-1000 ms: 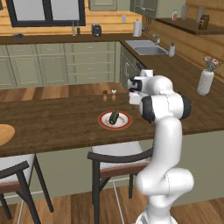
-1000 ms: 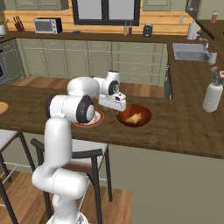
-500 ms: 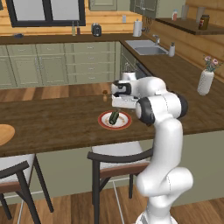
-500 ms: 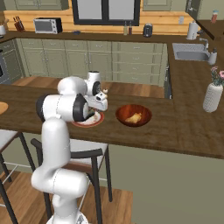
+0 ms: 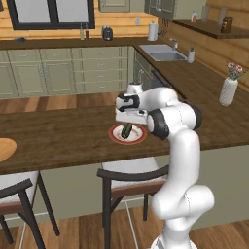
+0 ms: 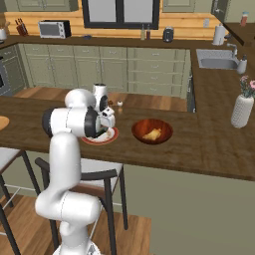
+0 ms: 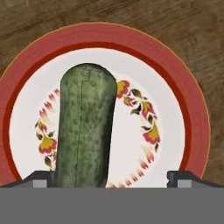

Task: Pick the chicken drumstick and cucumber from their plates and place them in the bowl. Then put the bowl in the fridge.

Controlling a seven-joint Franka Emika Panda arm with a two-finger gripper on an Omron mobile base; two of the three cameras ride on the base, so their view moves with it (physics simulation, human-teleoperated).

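Note:
The dark green cucumber (image 7: 85, 131) lies on the white plate with a red rim (image 7: 192, 113), which sits on the wooden counter. My gripper (image 7: 111, 179) hangs open just above it, fingertips either side of the cucumber's near end, which sits closer to the left tip. From the base views the gripper (image 5: 127, 119) (image 6: 107, 129) points down over the cucumber (image 5: 127, 130) and its plate (image 5: 116, 137) (image 6: 92, 141). The golden-brown chicken drumstick (image 6: 152, 134) rests inside the reddish-brown bowl (image 6: 152, 124), just right of that plate. A tan wooden plate (image 5: 5, 148) sits far left.
Small shakers (image 6: 119, 104) stand behind the plate. A white vase with flowers (image 6: 242, 110) is on the counter at the right. Dark chairs (image 5: 129, 182) are tucked under the counter's near edge. A sink (image 5: 160, 52) lies at the back.
The arm swung left from above the bowl to over the red-rimmed plate and came down toward the cucumber. The gripper stayed open.

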